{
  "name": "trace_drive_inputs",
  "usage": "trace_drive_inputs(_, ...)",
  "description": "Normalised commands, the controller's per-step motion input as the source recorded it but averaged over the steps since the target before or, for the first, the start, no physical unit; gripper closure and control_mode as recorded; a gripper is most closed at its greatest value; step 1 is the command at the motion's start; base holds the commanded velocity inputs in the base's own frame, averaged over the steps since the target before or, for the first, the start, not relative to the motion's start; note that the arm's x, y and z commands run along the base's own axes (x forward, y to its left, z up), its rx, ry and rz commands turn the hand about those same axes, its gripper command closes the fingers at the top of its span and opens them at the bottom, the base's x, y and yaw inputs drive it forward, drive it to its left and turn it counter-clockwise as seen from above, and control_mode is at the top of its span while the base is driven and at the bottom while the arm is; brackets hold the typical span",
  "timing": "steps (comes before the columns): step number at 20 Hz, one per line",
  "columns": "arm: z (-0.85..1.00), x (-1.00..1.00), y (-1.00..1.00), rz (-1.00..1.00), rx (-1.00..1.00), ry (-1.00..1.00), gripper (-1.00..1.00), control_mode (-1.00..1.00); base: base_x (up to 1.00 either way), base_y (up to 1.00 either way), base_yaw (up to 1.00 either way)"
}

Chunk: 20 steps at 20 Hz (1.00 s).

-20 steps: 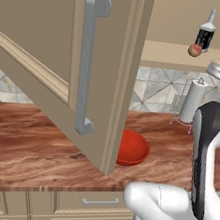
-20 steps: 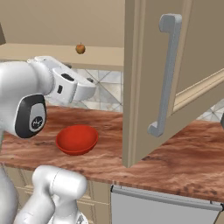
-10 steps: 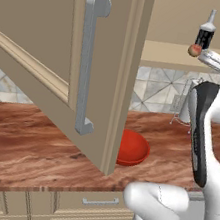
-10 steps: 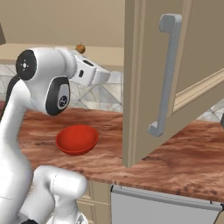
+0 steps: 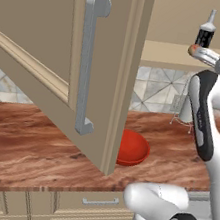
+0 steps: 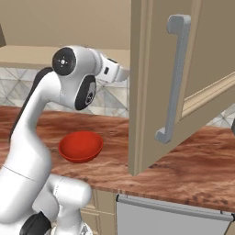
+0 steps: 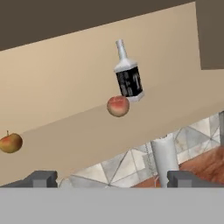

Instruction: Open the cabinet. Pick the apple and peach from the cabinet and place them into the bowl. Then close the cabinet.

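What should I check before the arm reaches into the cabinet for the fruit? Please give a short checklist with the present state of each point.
1. Cabinet door swung open: ok.
2. Fingers apart with nothing between them: ok.
3. Peach in sight on the shelf, in front of the bottle: ok.
4. Apple in sight, apart from the peach along the shelf: ok.
5. Bowl on the counter with nothing in it: ok.
6. Room for the fingers between peach and bottle: cannot tell.
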Motion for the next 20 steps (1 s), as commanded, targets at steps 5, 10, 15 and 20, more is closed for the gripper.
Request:
trace_drive_inputs(5,0.01,0.33,-0.01,0.04,0.0,0.18,-1.0,-1.0,0.0,0.0,0.0)
trace_drive_inputs(10,0.01,0.34,-0.01,0.0,0.0,0.07,-1.0,-1.0,0.0,0.0,0.0)
trace_drive_inputs(15,-0.22,0.3,-0.05,0.0,-0.05,0.0,-1.0,-1.0,0.0,0.0,0.0)
trace_drive_inputs(20,-0.05,0.61,-0.16,0.0,0.0,0.03,-1.0,-1.0,0.0,0.0,0.0)
